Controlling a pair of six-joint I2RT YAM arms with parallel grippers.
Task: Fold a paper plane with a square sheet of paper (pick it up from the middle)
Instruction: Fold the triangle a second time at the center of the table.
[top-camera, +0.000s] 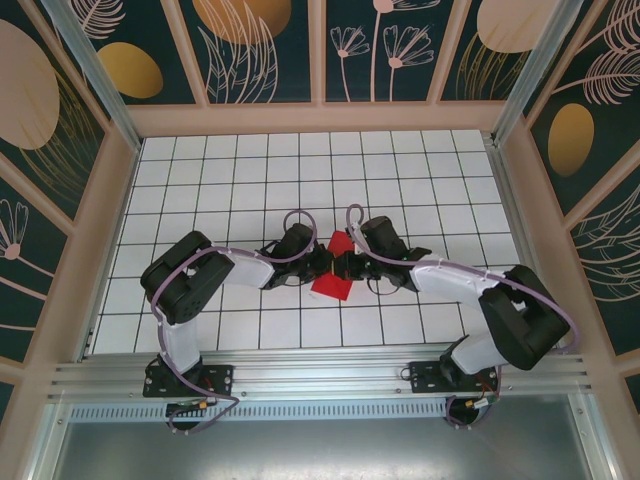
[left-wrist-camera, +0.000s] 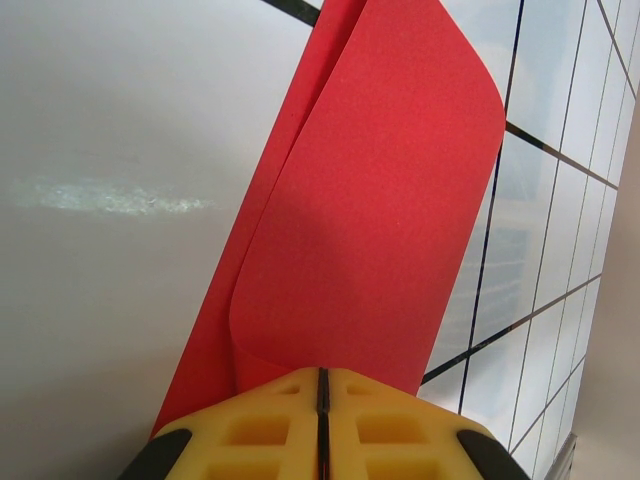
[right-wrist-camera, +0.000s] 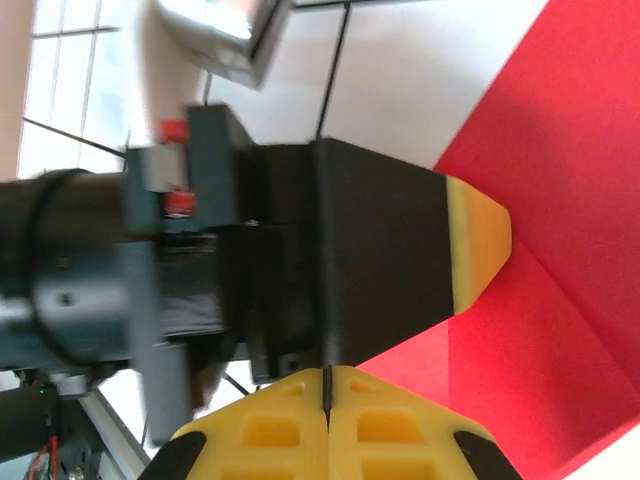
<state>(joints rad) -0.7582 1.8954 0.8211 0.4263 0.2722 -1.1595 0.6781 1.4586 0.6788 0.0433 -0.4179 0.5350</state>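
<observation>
We find the square sheet of paper (top-camera: 332, 287) folded, lying at the middle of the gridded table (top-camera: 400, 180) between both arms. The left gripper (left-wrist-camera: 320, 372) is clamped on it: its yellow fingers meet, and two red layers rise from their tips, the upper flap curled. The right gripper (right-wrist-camera: 327, 370) has its fingers pressed together facing the left one. The paper reaches its tips, but we cannot confirm a pinch.

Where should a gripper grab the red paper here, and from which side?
The paper: probably its raised upper flap, at the free edge, coming in low from the side; it curls clear of the table, while the layer beneath looks flat.
</observation>
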